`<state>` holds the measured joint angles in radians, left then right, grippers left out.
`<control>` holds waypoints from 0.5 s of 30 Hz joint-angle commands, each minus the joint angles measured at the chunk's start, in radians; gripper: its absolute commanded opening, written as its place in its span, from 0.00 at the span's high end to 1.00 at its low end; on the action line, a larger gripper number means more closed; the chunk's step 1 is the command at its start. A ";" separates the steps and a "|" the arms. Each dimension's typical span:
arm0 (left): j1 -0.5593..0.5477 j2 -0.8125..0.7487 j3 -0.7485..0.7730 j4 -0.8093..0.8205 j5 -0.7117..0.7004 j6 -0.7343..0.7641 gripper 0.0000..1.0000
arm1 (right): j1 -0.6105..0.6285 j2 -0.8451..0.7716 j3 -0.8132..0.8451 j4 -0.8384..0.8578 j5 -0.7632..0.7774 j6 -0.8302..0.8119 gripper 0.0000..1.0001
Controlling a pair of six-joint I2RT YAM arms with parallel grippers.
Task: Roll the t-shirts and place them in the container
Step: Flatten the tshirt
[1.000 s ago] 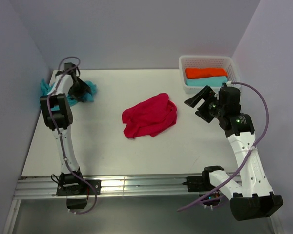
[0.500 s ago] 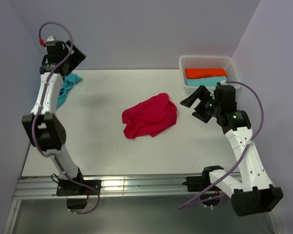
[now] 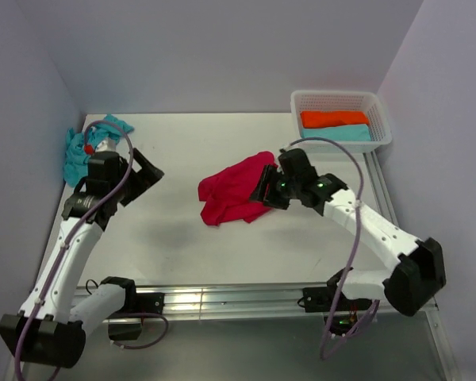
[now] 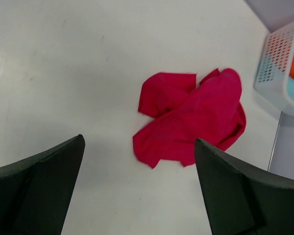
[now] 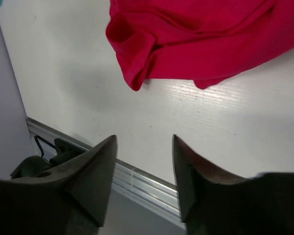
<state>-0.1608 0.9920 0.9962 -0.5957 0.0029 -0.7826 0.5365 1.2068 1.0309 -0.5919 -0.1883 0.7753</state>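
The crimson t-shirt (image 3: pixel 236 190) lies crumpled in the middle of the table, also seen in the left wrist view (image 4: pixel 193 120) and the right wrist view (image 5: pixel 201 39). The turquoise t-shirt (image 3: pixel 74 149) sits bunched at the far left edge. My left gripper (image 3: pixel 147 176) hovers open, left of the red shirt and pointing toward it, with bare table between its fingers (image 4: pixel 139 139). My right gripper (image 3: pixel 268 189) is over the red shirt's right edge, open, with nothing between its fingertips (image 5: pixel 144 137).
A white lattice basket (image 3: pixel 301 101) stands at the back right and holds folded orange and turquoise cloth; its wall (image 4: pixel 279 58) shows in the left wrist view. A metal rail (image 5: pixel 137 181) runs along the table's near edge. Walls close in on three sides.
The left arm let go of the turquoise shirt, rose, then turned toward the table's middle. The right arm moved left from the basket to the red shirt, its jaws narrowing.
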 commanded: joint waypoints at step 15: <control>0.000 -0.133 0.047 -0.199 -0.087 0.048 0.01 | 0.129 0.577 0.162 0.371 0.047 0.185 0.52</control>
<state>-0.1616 0.8566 0.9882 -0.7662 -0.0383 -0.7654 0.6445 1.7580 1.1263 -0.2966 -0.1665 0.9215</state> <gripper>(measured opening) 0.995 0.484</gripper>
